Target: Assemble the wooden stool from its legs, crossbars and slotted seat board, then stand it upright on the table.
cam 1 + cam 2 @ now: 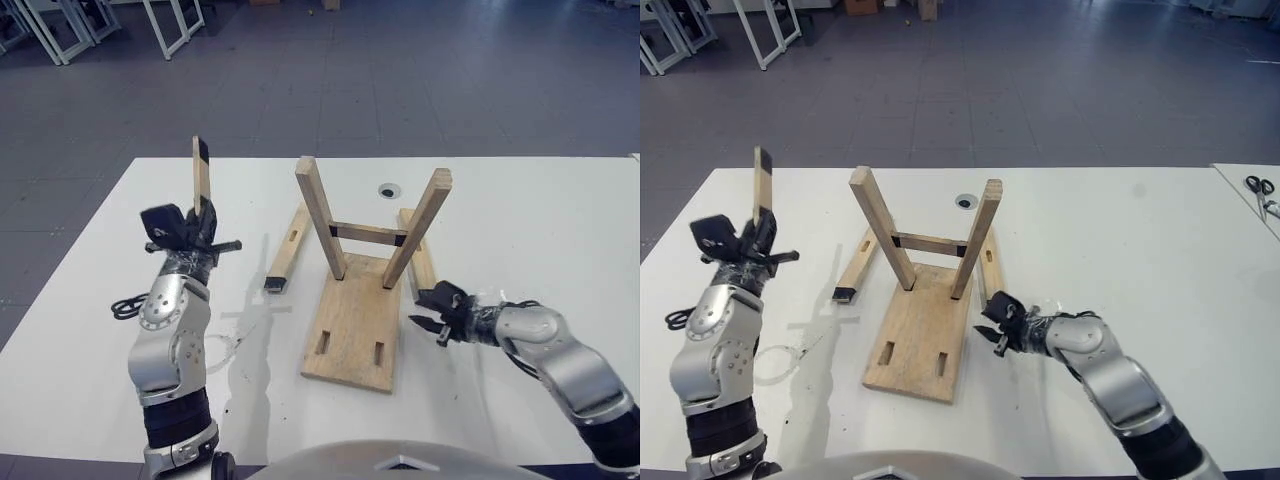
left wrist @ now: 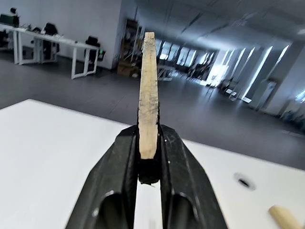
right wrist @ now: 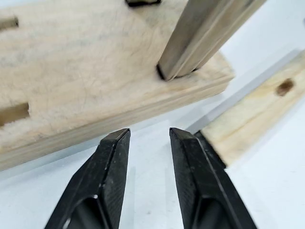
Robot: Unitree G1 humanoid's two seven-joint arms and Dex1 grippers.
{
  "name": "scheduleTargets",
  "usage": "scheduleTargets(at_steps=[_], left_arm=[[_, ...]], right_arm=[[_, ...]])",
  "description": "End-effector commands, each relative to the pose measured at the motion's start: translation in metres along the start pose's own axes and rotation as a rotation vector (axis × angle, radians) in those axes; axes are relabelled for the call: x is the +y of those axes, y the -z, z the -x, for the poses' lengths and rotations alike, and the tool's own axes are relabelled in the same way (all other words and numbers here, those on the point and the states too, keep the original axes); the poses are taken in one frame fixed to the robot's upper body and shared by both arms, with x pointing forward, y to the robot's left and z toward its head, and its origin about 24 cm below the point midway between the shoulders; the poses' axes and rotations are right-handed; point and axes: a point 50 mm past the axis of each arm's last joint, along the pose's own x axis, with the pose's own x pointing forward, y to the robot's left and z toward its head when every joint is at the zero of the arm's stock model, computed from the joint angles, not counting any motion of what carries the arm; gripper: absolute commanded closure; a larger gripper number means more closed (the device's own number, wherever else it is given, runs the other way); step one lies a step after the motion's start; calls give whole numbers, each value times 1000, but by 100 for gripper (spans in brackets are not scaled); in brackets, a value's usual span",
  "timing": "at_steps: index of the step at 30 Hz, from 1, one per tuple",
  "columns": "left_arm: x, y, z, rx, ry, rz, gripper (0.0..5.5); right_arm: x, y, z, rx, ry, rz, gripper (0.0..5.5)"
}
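Note:
The slotted seat board [image 1: 350,330] lies flat at the table's middle. Two legs [image 1: 320,215] [image 1: 418,228] stand in its far slots, leaning apart, joined by a crossbar [image 1: 368,234]. One loose leg [image 1: 288,245] lies left of the board, another [image 1: 420,262] along its right side. My left gripper [image 2: 148,152] is raised at the left, shut on a thin crossbar [image 1: 201,172] held upright. My right gripper [image 1: 432,314] hovers low by the board's right edge [image 3: 119,114], open and holding nothing, with the loose leg [image 3: 257,114] just beyond it.
A round cable hole [image 1: 388,190] sits in the white table [image 1: 520,230] behind the stool. A black cable [image 1: 125,308] loops out from my left arm, and scissors [image 1: 1260,186] lie on a neighbouring table at the far right. Two near slots [image 1: 323,342] in the board hold nothing.

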Motion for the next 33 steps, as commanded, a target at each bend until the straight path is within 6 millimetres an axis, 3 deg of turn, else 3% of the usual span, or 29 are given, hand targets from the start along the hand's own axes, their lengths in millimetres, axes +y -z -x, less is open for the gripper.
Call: scheduleTargets(at_steps=[1,4,6,10,14,21,25,33], left_arm=[[-34,-42,32,-79,508,381,507],[-42,-61,50,-25,851,632,507],[-50,-63,58,35,1021,757,507],[-56,-41,61,212,1171,919,507],[-66,-22,59,311,1191,946,507],[-76,-11,55,348,1187,917,507],[-84,-3,57,383,1191,883,507],[-89,7,58,369,1136,812,507]], right_arm=[[-5,-52,35,-268,-206,-201,344],[-11,-91,39,-541,-372,-317,294],[-14,-115,42,-676,-473,-344,269],[-15,-146,41,-828,-633,-485,269],[-8,-159,43,-862,-713,-585,269],[8,-173,42,-865,-772,-628,269],[7,-169,29,-827,-713,-717,337],[6,-173,22,-846,-669,-784,481]])
